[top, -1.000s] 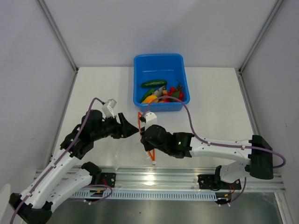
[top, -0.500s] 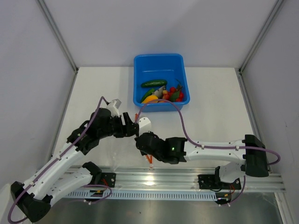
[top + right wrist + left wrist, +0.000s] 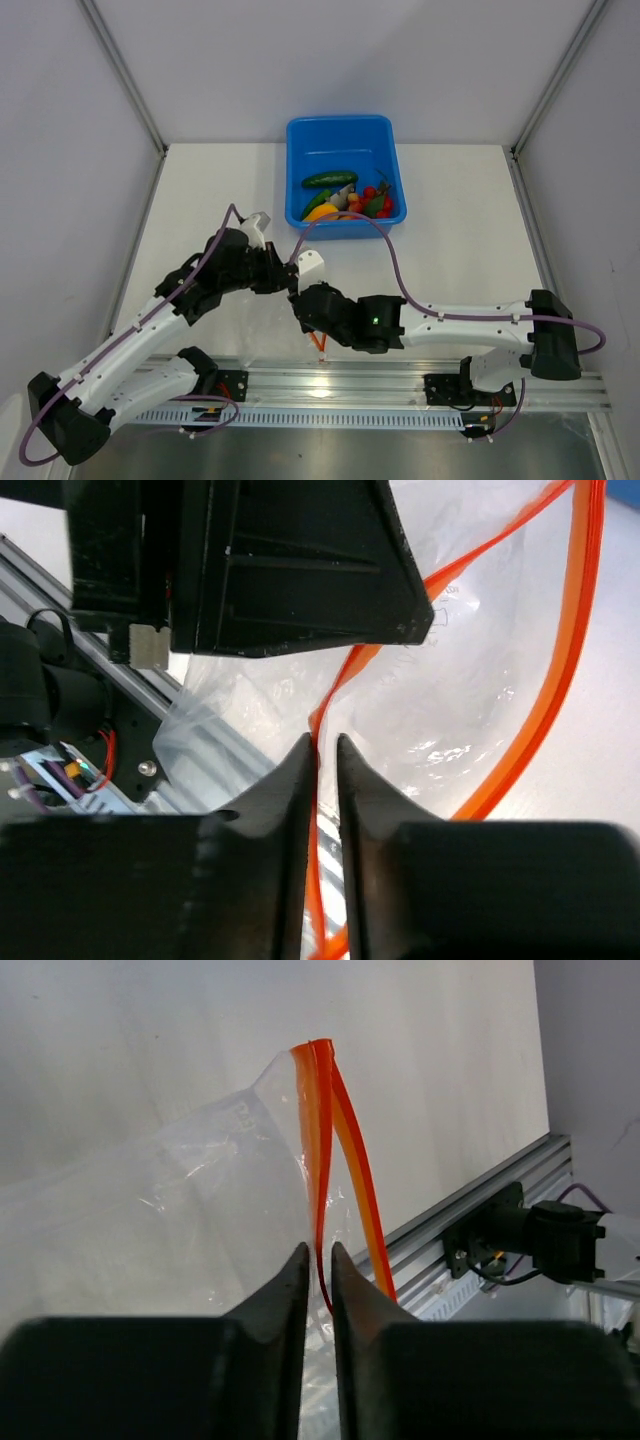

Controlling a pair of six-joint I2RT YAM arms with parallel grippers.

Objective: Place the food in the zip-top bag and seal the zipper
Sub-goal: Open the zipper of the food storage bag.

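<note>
One zip-top bag (image 3: pixel 180 1190), pinched twice.
Top: one blue tub (image 3: pixel 340 148) at 12 o'clock holds the food (image 3: pixel 345 197), with the bag at 6 o'clock of it. Left wrist: left gripper (image 3: pixel 318 1250) clamps one of two orange bands of the zipper (image 3: pixel 322 1110). Right wrist: right gripper (image 3: pixel 325 742) nips one band.

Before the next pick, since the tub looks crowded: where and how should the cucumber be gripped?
Grip the cucumber at its middle, coming straight down from above. It lies flat, long axis left to right, at the far edge of the other food, with bare tub floor beyond, so jaws closing across its narrow width should probably clear the rest.
</note>
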